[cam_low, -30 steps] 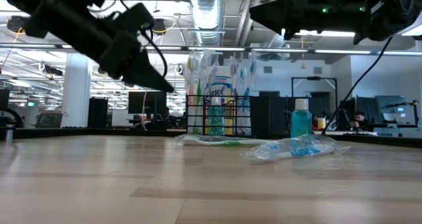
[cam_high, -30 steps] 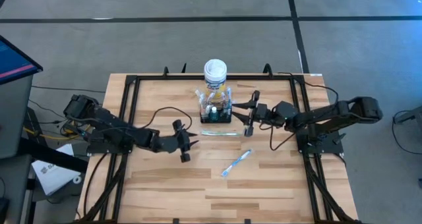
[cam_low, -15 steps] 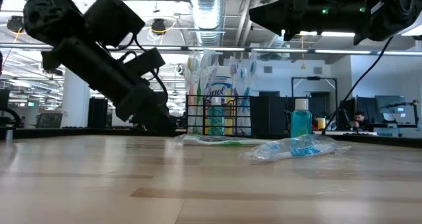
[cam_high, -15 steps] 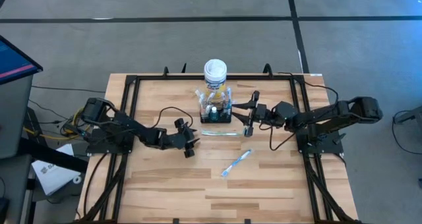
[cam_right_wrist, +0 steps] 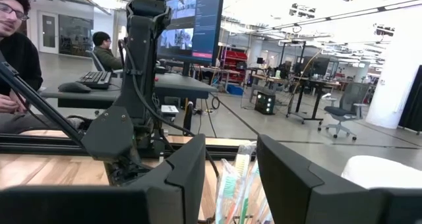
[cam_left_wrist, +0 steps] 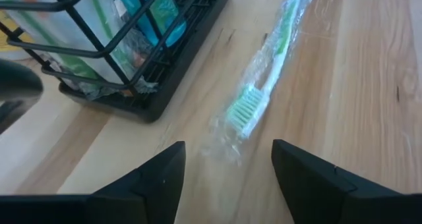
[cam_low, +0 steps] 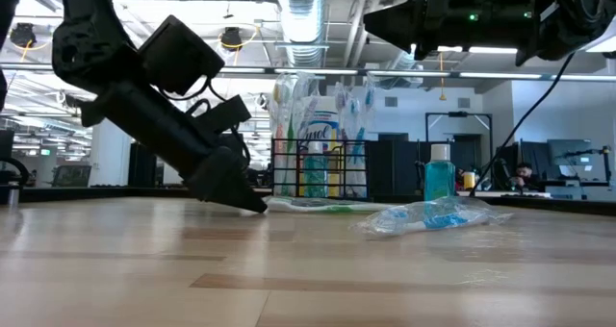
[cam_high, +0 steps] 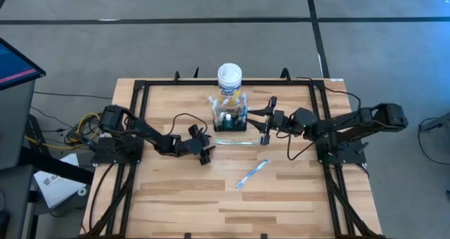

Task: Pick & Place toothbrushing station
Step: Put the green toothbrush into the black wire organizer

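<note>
The black wire-mesh caddy [cam_high: 230,119] stands on the table in front of the white-lidded yellow canister [cam_high: 229,77], with toothbrushes and a small bottle upright in it. A wrapped green toothbrush [cam_high: 235,142] lies flat just near of the caddy. A wrapped blue toothbrush [cam_high: 252,174] lies nearer still. My left gripper [cam_left_wrist: 227,178] is open, low over the table, slanting down; its fingers stand either side of the wrapper's end by the green brush head [cam_left_wrist: 247,109], touching nothing. My right gripper [cam_high: 266,123] is open and empty, raised beside the caddy's right side.
A black frame [cam_high: 137,112] runs around the tabletop. Bare wood lies near of the blue toothbrush. In the right wrist view, people sit at desks beyond the table [cam_right_wrist: 20,46].
My left gripper has gone toward the table's right edge and down, toward the green toothbrush's head end, and now slants down close to the tabletop. The toothbrushes and the caddy have stayed where they were.
</note>
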`<act>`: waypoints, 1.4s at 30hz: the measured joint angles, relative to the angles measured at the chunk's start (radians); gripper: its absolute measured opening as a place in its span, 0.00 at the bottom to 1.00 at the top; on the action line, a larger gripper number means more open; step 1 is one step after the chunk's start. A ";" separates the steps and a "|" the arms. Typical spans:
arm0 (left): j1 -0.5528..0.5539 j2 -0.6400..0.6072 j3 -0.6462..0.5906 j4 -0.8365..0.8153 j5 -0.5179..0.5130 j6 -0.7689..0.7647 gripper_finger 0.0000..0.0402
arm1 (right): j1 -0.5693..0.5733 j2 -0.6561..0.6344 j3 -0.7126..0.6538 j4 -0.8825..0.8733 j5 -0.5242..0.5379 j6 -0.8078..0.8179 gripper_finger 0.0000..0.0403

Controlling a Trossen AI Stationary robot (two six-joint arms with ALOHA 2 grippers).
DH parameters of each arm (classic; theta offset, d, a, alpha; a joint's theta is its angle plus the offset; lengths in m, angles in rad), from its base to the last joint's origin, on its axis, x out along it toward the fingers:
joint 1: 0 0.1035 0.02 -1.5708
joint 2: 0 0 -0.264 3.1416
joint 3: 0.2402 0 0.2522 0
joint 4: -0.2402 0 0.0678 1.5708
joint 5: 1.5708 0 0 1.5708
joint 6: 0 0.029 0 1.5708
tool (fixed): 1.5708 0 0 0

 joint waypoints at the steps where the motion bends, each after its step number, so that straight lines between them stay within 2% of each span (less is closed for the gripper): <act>1: 0.005 0.001 0.001 0.000 0.006 0.000 0.55 | 0.000 0.000 0.000 0.000 0.000 0.000 0.32; 13: 0.051 0.002 -0.001 0.031 0.101 0.036 0.45 | 0.000 0.000 0.000 0.000 0.000 0.000 0.31; 18: 0.052 0.002 0.000 0.031 0.122 0.037 0.32 | 0.000 0.000 0.000 0.000 0.000 0.000 0.31; 25: 0.044 0.002 0.000 0.027 0.147 0.038 0.07 | 0.000 0.001 0.000 0.000 0.000 0.000 0.31; 27: 0.040 0.002 0.000 0.026 0.146 0.037 0.02 | 0.000 0.001 0.000 0.000 0.000 0.000 0.31; 31: 0.023 0.002 0.000 0.024 0.132 0.037 0.01 | 0.000 0.001 0.000 0.000 0.000 0.000 0.31; 35: -0.005 -0.007 -0.002 0.010 0.074 0.056 0.00 | 0.000 0.001 0.001 -0.001 0.000 0.000 0.31; 42: -0.041 -0.119 -0.002 -0.015 0.033 0.072 0.00 | 0.000 0.001 0.001 -0.008 0.000 0.000 0.31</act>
